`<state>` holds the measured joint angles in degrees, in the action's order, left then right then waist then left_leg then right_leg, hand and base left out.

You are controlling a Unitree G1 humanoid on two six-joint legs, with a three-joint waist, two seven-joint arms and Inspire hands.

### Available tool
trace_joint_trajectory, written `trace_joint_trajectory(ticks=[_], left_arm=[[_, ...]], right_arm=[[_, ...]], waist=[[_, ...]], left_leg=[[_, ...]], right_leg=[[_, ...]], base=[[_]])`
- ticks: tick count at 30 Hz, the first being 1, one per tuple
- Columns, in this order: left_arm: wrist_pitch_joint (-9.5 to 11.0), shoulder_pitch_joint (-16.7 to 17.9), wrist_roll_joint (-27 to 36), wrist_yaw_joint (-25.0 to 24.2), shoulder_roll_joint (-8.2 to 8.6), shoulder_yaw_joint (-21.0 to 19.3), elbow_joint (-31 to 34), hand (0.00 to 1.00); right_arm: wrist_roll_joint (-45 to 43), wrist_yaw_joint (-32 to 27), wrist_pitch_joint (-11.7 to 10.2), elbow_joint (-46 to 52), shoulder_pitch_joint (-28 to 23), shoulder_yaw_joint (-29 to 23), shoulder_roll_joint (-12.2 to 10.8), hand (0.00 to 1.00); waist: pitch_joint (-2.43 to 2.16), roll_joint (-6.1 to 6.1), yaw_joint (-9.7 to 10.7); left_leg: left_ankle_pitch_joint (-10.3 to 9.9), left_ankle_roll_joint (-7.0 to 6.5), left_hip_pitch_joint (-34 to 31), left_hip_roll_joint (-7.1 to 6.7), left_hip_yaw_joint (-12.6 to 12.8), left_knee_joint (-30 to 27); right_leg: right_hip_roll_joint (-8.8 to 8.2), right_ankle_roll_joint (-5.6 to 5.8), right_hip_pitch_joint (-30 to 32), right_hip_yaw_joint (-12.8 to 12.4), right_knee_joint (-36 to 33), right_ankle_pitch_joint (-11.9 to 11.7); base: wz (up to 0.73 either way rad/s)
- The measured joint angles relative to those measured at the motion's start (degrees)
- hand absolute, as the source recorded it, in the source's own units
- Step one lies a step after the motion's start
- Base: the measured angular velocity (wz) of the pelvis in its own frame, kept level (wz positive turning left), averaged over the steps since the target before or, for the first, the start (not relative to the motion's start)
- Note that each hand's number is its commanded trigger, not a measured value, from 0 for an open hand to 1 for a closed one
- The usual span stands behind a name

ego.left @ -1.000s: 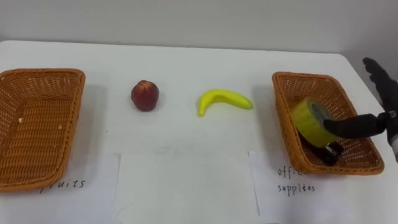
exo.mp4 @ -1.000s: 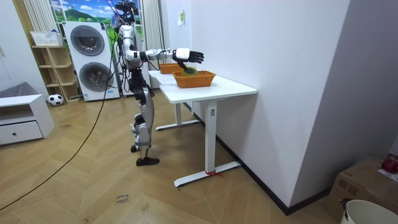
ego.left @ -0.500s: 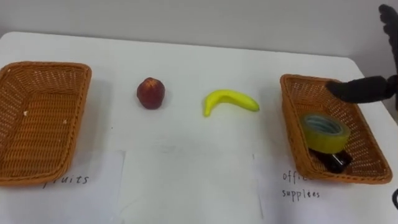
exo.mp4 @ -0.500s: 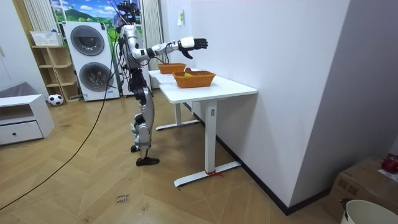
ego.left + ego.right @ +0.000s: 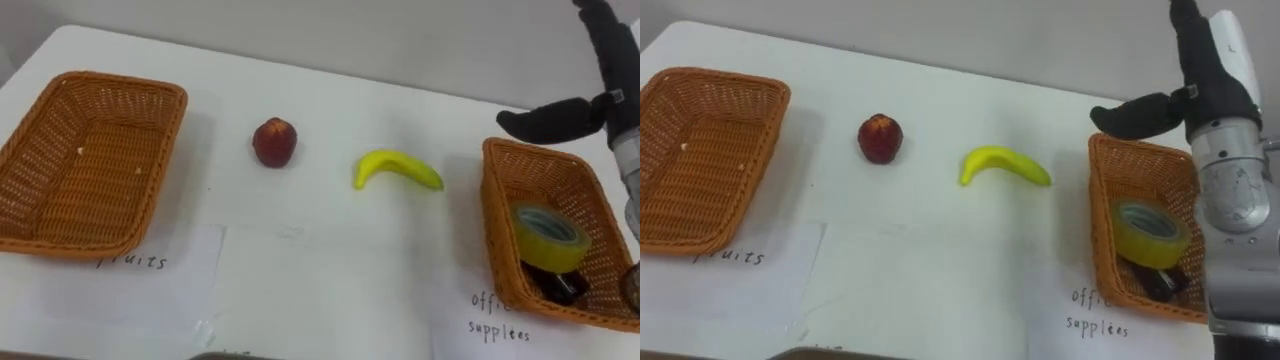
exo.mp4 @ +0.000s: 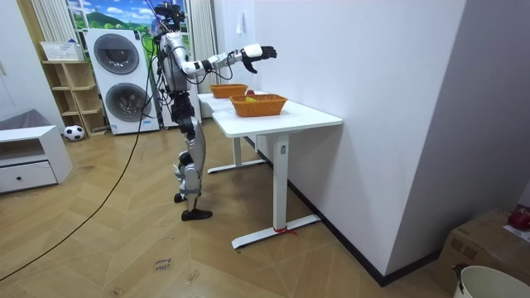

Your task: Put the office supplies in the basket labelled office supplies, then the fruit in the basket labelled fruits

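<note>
Now that the yellow tape roll (image 5: 550, 238) lies released in the wicker basket (image 5: 497, 215) at 4 o'clock, atop a dark item (image 5: 562, 286), office supplies look done. The banana (image 5: 398, 168) and peach (image 5: 275, 142) wait mid-bench (image 5: 330, 260), and the empty basket (image 5: 150, 170) sits at 9. At 2 o'clock the right hand (image 5: 1210, 85) has lifted clear, fingers (image 5: 1187, 30) spread wide, holding nothing.

White table (image 6: 308, 117), wood floor (image 6: 99, 248), washing machines (image 6: 117, 55)
</note>
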<state>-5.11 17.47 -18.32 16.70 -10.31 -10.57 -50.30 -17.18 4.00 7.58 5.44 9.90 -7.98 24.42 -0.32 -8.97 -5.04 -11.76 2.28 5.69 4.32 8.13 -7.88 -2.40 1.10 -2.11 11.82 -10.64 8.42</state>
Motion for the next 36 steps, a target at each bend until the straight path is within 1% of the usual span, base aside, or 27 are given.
trace_joint_trajectory(ticks=[4,5,6,7,8,10,11,12,13,15,17,19,22,24,25,26,27,28,31,33,36], left_arm=[[0.09,0.42,-0.02,0.00,-0.21,-0.04,-0.06,0.00],[0.09,0.36,-0.02,0.00,-0.24,-0.06,-0.06,0.00],[0.09,0.29,-0.06,0.00,-0.29,-0.08,-0.09,0.00],[0.09,0.26,-0.21,0.00,-0.51,-0.16,-0.21,0.00],[0.06,0.27,-0.27,0.00,-0.59,-0.17,-0.33,0.00],[0.03,0.21,-0.32,0.00,-0.72,-0.08,-0.36,0.00],[0.03,0.20,-0.31,0.00,-0.73,-0.05,-0.36,0.00],[0.03,0.18,-0.31,0.00,-0.74,0.10,-0.36,0.00],[0.03,0.17,-0.32,0.00,-0.84,0.20,-0.37,0.00],[0.03,0.18,-0.32,0.00,-1.30,0.65,-0.36,0.00],[0.02,0.17,-0.48,-0.07,-1.90,1.09,-0.38,0.00],[0.02,0.19,-1.84,-0.67,-2.52,1.44,-0.37,0.00],[-0.07,0.28,-2.65,-1.58,-2.96,1.33,-0.37,0.00],[-0.52,0.32,-2.76,-2.24,-2.98,1.35,-0.37,0.00],[-0.84,0.30,-2.79,-2.44,-2.98,1.38,-0.37,0.00],[-0.86,0.29,-2.82,-2.52,-2.98,1.40,-0.38,0.00],[-0.86,0.14,-3.35,-2.68,-2.98,1.49,-0.38,0.00],[-0.86,-0.18,-3.88,-2.70,-2.99,1.55,-0.37,0.00],[-0.86,-0.28,-3.87,-2.75,-3.13,1.60,-0.37,0.00],[-0.84,-0.49,-3.86,-2.75,-3.23,1.87,-0.37,0.00],[-0.83,-0.53,-3.90,-2.93,-3.64,1.91,-0.37,0.00]], right_arm=[[1.08,1.29,0.00,0.02,0.12,2.42,0.89,0.00],[1.03,1.77,0.01,0.01,0.18,2.47,0.96,0.00],[0.94,2.07,0.03,0.01,0.27,2.49,1.03,0.00],[0.80,2.68,0.09,0.00,0.78,2.84,1.04,0.00],[0.83,3.01,0.08,0.01,1.05,3.16,1.10,0.00],[0.85,4.47,0.03,0.02,1.33,5.13,2.28,0.00],[0.85,4.86,0.03,0.03,1.33,5.48,2.33,0.00],[0.83,5.06,0.03,0.02,1.33,6.37,2.53,0.00],[0.79,5.31,0.03,0.01,1.33,7.27,2.72,0.00],[0.76,5.56,0.03,0.00,1.33,8.41,2.77,0.00],[0.74,5.87,-0.03,-0.29,1.33,9.43,2.79,0.00],[0.78,6.83,-0.02,-0.54,1.34,9.66,2.80,0.00],[0.59,8.25,0.01,-0.80,1.34,9.66,2.90,0.00],[-0.69,9.23,0.03,-0.87,1.35,9.70,2.93,0.00],[-1.34,9.65,0.03,-1.06,1.40,10.14,3.15,0.00],[-1.49,9.99,0.03,-1.21,1.42,10.54,3.48,0.00],[-1.69,10.84,0.02,-1.67,1.44,11.43,4.42,0.00],[-1.93,11.86,0.04,-2.25,1.50,11.67,4.61,0.00],[-3.72,13.71,0.06,-4.14,3.19,13.66,4.67,0.00],[-3.89,14.45,0.06,-5.03,3.83,13.89,4.67,0.00],[-3.99,14.90,0.03,-7.21,4.90,14.55,4.75,0.00]], waist=[[0.30,-0.41,-0.53],[0.51,-0.69,-1.28],[0.65,-0.88,-1.57],[0.90,-1.30,-1.93],[0.91,-1.50,-1.97],[0.82,-2.00,-2.07],[0.78,-2.07,-2.35],[0.62,-2.31,-2.87],[0.62,-2.44,-3.11],[0.45,-2.73,-3.28],[0.60,-2.95,-3.36],[0.72,-2.98,-4.40],[1.06,-3.21,-5.03],[1.10,-3.29,-5.25],[1.12,-3.27,-5.90],[1.12,-3.28,-6.09],[1.13,-3.31,-6.25],[1.13,-3.33,-6.40],[1.11,-3.34,-6.41],[1.10,-3.36,-6.42],[1.04,-3.71,-6.44]], left_leg=[[0.02,-0.01,-0.06,-0.04,-1.00,-0.02],[0.02,-0.01,-0.10,-0.06,-1.09,-0.03],[0.02,-0.01,-0.15,-0.07,-1.15,-0.03],[0.02,-0.01,-0.36,-0.12,-1.40,-0.09],[0.02,-0.01,-0.54,-0.14,-1.55,-0.24],[0.01,0.00,-1.24,-0.15,-2.23,-0.72],[0.01,0.00,-1.26,-0.13,-2.30,-0.72],[0.01,0.00,-1.24,-0.11,-2.45,-0.72],[0.01,0.00,-1.20,-0.15,-2.88,-0.75],[0.01,0.00,-1.22,-0.19,-3.41,-0.77],[0.01,0.01,-1.06,-0.19,-3.86,-0.84],[0.01,0.01,-1.08,-0.24,-3.93,-0.84],[0.01,0.01,-1.18,-0.25,-4.04,-0.84],[0.00,0.01,-1.27,-0.25,-4.12,-0.84],[0.00,0.02,-1.29,-0.24,-4.14,-0.83],[0.00,0.02,-1.30,-0.24,-4.13,-0.83],[-0.01,0.02,-1.34,-0.24,-4.14,-0.83],[-0.01,0.02,-1.45,-0.24,-4.20,-0.85],[0.00,0.02,-1.52,-0.24,-4.40,-0.96],[0.00,0.02,-1.56,-0.25,-4.51,-0.99],[0.00,0.02,-1.90,-0.30,-5.02,-1.33]], right_leg=[[-0.18,0.03,-0.49,1.44,0.03,0.02],[-0.27,0.11,-0.50,1.89,0.03,0.07],[-0.32,0.15,-0.50,2.15,0.04,0.10],[-0.38,0.14,-0.44,2.65,0.04,0.25],[-0.38,0.13,-0.37,2.68,0.08,0.27],[-0.38,0.13,-0.36,3.35,0.27,0.27],[-0.37,0.12,-0.38,3.45,0.27,0.27],[-0.37,0.12,-0.49,3.92,0.31,0.27],[-0.39,0.12,-0.90,4.23,0.56,0.26],[-0.39,0.12,-1.25,4.67,0.88,0.26],[-0.41,0.12,-1.77,5.19,0.96,0.26],[-0.45,0.12,-1.83,5.31,0.96,0.26],[-0.46,0.12,-1.83,5.45,0.96,0.26],[-0.45,0.12,-1.78,5.50,0.96,0.26],[-0.44,0.12,-1.73,5.52,0.96,0.26],[-0.43,0.12,-1.71,5.51,0.97,0.26],[-0.43,0.12,-1.67,5.51,0.97,0.26],[-0.43,0.12,-1.63,5.55,1.00,0.26],[-0.42,0.12,-1.62,5.51,1.01,0.26],[-0.43,0.12,-1.63,5.52,1.03,0.26],[-0.47,0.12,-1.61,5.71,1.04,0.26]], base=[[0.12],[0.06],[0.05],[0.05],[0.10],[0.14],[0.11],[0.11],[0.13],[0.16],[0.15],[0.02],[0.01],[0.02],[0.00],[0.00],[0.00],[0.03],[0.01],[0.02],[0.07]])
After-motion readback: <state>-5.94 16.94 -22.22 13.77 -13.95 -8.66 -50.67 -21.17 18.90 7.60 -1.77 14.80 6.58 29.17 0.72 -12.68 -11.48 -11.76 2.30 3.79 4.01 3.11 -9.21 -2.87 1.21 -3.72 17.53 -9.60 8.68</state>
